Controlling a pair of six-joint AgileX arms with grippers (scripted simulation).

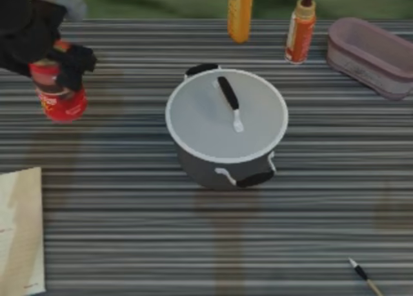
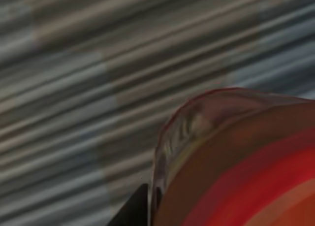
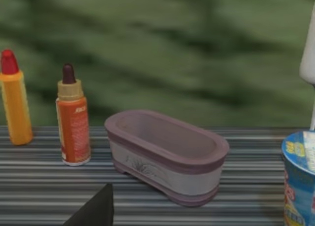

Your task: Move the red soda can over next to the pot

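Table (image 1: 193,244): top of narrow grey, white and dark stripes running left to right, with faint darker patches. Backdrop (image 3: 162,44): blurred mottled green beyond the far edge. Light: soft and even, weak shadows only.

Our left gripper (image 1: 63,67) covers the upper part of the red soda can (image 1: 63,104) in the top view, and the left wrist view shows only a blurred curve of it, cut off toward 4 o'clock. In the top view, the sheet of paper (image 1: 20,235) at 8 o'clock, the pen (image 1: 364,278) at 5 o'clock and the yellow-orange bottle (image 1: 240,12) at 12 o'clock run off the edges. We can make out only a dark tip of our right gripper's fingers in the right wrist view, where a blue cup (image 3: 300,181) is clipped at 4 o'clock.
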